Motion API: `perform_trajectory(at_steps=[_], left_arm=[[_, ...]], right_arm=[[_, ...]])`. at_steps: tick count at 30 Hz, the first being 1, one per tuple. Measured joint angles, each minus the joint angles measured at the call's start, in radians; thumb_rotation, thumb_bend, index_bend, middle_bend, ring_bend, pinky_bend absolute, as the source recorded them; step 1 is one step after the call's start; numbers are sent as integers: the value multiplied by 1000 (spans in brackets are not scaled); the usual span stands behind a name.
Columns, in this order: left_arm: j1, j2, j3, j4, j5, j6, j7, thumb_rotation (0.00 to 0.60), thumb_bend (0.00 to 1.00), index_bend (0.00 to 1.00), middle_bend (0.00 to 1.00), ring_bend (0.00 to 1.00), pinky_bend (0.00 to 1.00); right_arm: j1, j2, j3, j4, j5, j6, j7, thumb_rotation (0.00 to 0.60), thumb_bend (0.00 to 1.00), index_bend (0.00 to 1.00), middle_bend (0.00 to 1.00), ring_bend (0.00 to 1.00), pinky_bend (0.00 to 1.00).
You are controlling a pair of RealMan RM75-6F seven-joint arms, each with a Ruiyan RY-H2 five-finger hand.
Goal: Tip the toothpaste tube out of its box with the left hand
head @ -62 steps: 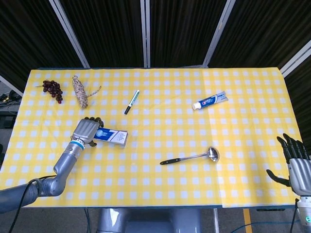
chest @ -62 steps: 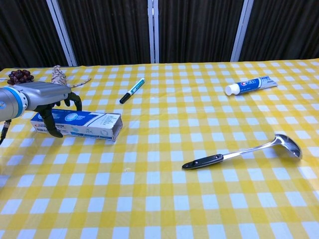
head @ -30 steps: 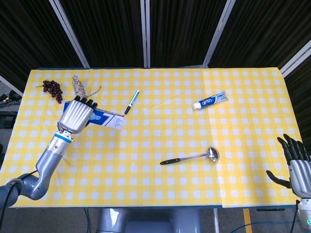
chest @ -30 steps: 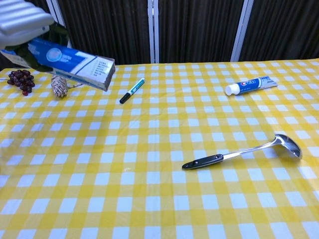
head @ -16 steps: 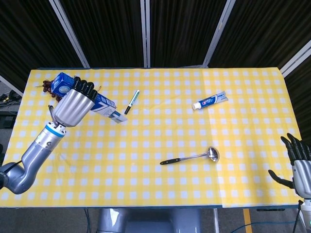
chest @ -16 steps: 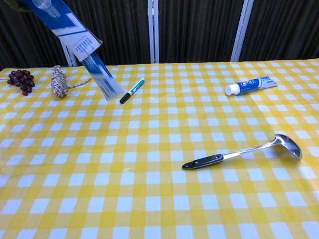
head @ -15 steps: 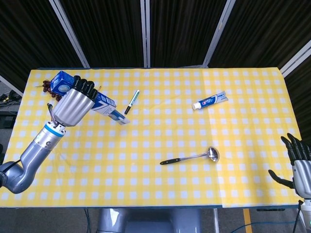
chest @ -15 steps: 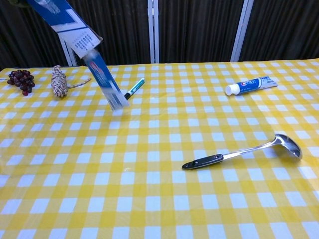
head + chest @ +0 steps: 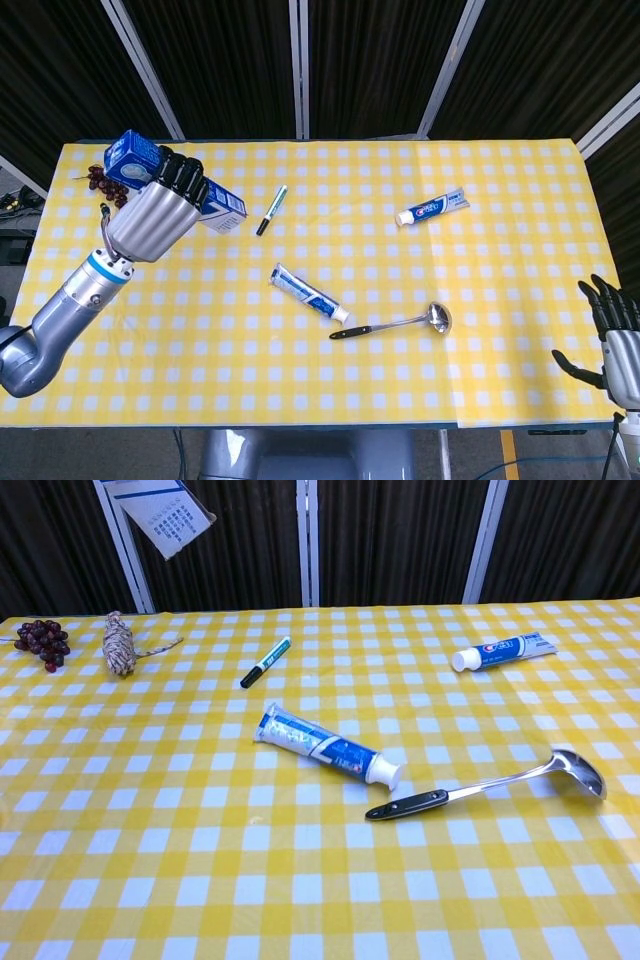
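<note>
The toothpaste tube [image 9: 308, 292] [image 9: 326, 745] lies flat on the checked cloth near the middle of the table [image 9: 500, 200], out of its box, its cap end just beside the handle of the ladle [image 9: 392, 324] [image 9: 490, 785]; bare cloth stretches toward the near edge; the box [image 9: 176, 184] [image 9: 160, 512] is up in the air over the far left corner, open end tilted down, grasped by the left hand [image 9: 158, 212], well apart from the tube; a pen [image 9: 270, 210], a second tube [image 9: 432, 208], twine [image 9: 119, 645] and grapes [image 9: 42, 637] lie along the far side; the right hand [image 9: 612, 340] hangs off the near right edge, fingers spread, holding nothing.
</note>
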Motion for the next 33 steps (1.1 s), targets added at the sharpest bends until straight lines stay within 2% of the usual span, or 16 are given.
perform_trajectory(at_steps=[5, 9, 11, 14, 16, 18, 20, 25, 33], left_arm=[[17, -9, 5, -19, -25, -3, -35, 600, 385, 509, 330, 332, 323], [46, -43, 16, -38, -91, -12, -72, 600, 375, 501, 329, 329, 323], [65, -72, 22, -45, -134, -16, -104, 600, 367, 465, 306, 310, 322], [91, -109, 25, -70, -229, -37, -187, 600, 327, 351, 190, 209, 251], [107, -128, 26, -91, -304, -58, -246, 600, 250, 224, 55, 71, 116], [126, -146, 30, -118, -384, -83, -317, 600, 196, 129, 1, 5, 25], [146, -160, 35, -139, -422, -95, -370, 600, 173, 70, 0, 0, 0], [213, -185, 54, -163, -417, -65, -494, 600, 164, 38, 0, 0, 0], [370, -233, 130, -100, -301, 120, -598, 600, 156, 11, 0, 0, 0]], right_arm=[[1, -1, -2, -2, -2, -3, -6, 600, 85, 0, 0, 0, 0], [0, -1, -2, -4, 0, -4, -9, 600, 84, 0, 0, 0, 0], [1, -2, -2, -4, 2, -5, -11, 600, 84, 0, 0, 0, 0], [3, -4, -3, -5, 6, -14, -20, 600, 85, 0, 0, 0, 0], [4, -7, -1, -5, 10, -16, -26, 600, 85, 0, 0, 0, 0], [5, -8, 0, -5, 12, -17, -27, 600, 84, 0, 0, 0, 0], [6, -9, 0, -4, 14, -20, -29, 600, 84, 0, 0, 0, 0], [9, -13, -4, -3, 13, -29, -41, 600, 83, 0, 0, 0, 0], [15, -25, -8, 1, 12, -40, -70, 600, 84, 0, 0, 0, 0]])
